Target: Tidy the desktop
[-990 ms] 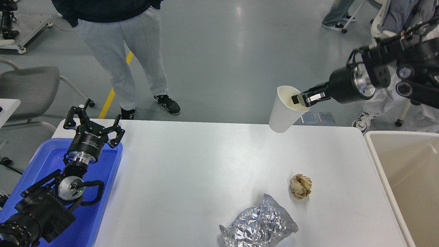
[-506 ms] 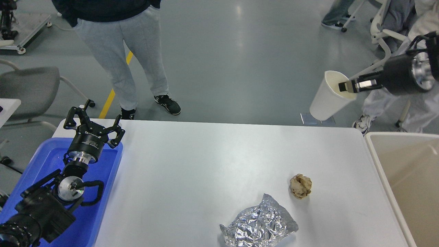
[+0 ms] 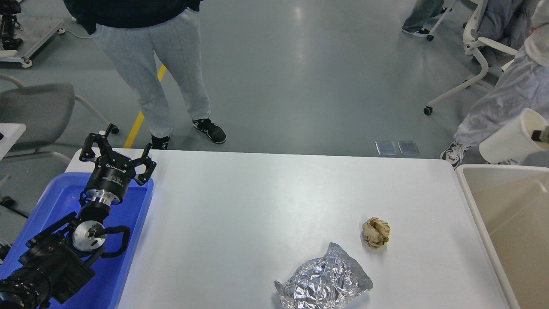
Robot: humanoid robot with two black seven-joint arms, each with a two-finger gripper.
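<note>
The white desktop (image 3: 257, 201) bears a crumpled brown paper ball (image 3: 376, 232) and a crumpled silver foil bag (image 3: 324, 283) at its front right. A white paper cup (image 3: 510, 139) hangs tilted in the air at the right edge, above the far end of the beige bin (image 3: 465, 176). Only a fingertip of my right gripper (image 3: 539, 136) shows, pinching the cup's rim; the rest is out of view. My left gripper (image 3: 118, 151) is open and empty over the far end of the blue tray (image 3: 133, 223), left of the desktop.
A person in grey trousers (image 3: 150, 68) stands just beyond the table's far left edge. A grey chair (image 3: 34, 103) is at the left. A seated person in white (image 3: 502, 98) and a wheeled chair (image 3: 472, 56) are beyond the far right corner.
My right gripper has carried the paper cup to the right, from above the table's far edge to over the beige bin, mostly leaving the view. The left arm has not moved.
</note>
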